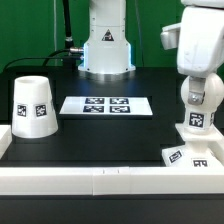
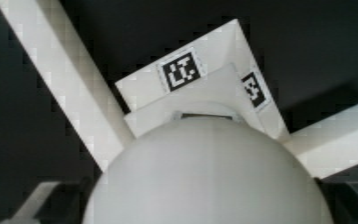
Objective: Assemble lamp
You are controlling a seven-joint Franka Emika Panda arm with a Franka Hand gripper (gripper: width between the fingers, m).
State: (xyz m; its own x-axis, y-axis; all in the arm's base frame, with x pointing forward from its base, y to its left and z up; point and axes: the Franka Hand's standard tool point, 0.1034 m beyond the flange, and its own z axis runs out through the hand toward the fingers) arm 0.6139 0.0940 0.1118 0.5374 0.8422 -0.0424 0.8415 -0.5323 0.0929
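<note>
Plainly shows, at the exterior view's right, a bulky white gripper [image 1: 201, 70] hanging directly over the ball-shaped bulb [image 1: 204, 95], made of smooth, faintly glossy white plastic. Finds the jaws clamped on that ball; sees in the wrist view the rounded dome of the bulb [image 2: 202, 170], which fills most of the picture. Places the bulb upright and apparently resting on the small square base [image 1: 187, 152], near the front of the table [image 1: 100, 135] at the exterior view's right. Notes flat, sloped faces on the base, several carrying crisp black-and-white square tags against matte plastic; from the wrist, catches the base [image 2: 202, 85] as an angular, hard-edged form beyond the dome, with two tags on adjoining faces. Finds the shade [image 1: 31, 104] well apart at the exterior view's left: a larger tapered cup, standing on its wide end with the narrow end up, two tags on its curved wall. Sees the thin, flat marker board [image 1: 106, 105] between shade and base, lying on the dull black table surface. Picks out a blocky white rail [image 1: 90, 180] along the front edge.
</note>
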